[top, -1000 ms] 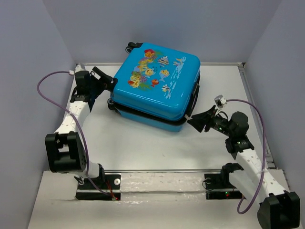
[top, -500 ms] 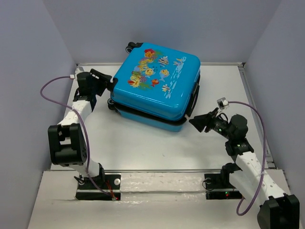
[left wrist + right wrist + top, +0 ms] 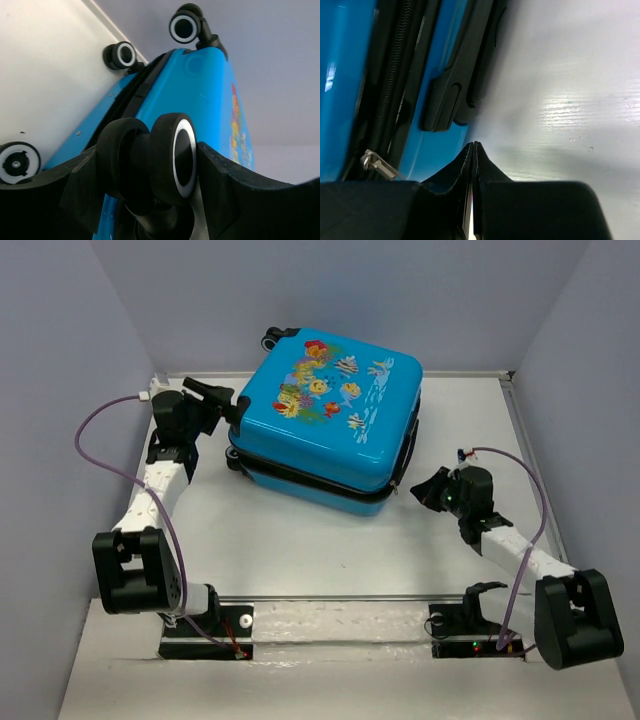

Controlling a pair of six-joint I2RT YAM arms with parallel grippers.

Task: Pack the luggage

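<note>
The luggage [image 3: 330,420], a bright-blue hard-shell case with fish print, lies flat and closed at the back of the table [image 3: 300,540]. My left gripper [image 3: 230,406] sits at the case's left corner and is shut on one black-and-white wheel [image 3: 170,157], a finger [image 3: 80,185] pressing on each side. Three more wheels [image 3: 184,27] show beyond it in the left wrist view. My right gripper [image 3: 420,489] hovers low beside the case's right side, shut on nothing, its tips [image 3: 474,146] just short of the blue shell [image 3: 340,75]. A black side handle [image 3: 452,95] and a metal zipper pull [image 3: 377,164] lie close ahead of it.
Grey walls enclose the table on three sides. A raised rail [image 3: 530,450] runs along the right edge. Purple cables [image 3: 100,440] loop from both wrists. The arm bases [image 3: 205,632] sit at the near edge.
My left gripper has closed onto the suitcase wheel, and the case has shifted slightly. My right gripper has snapped shut, and its arm has dropped lower beside the case.
</note>
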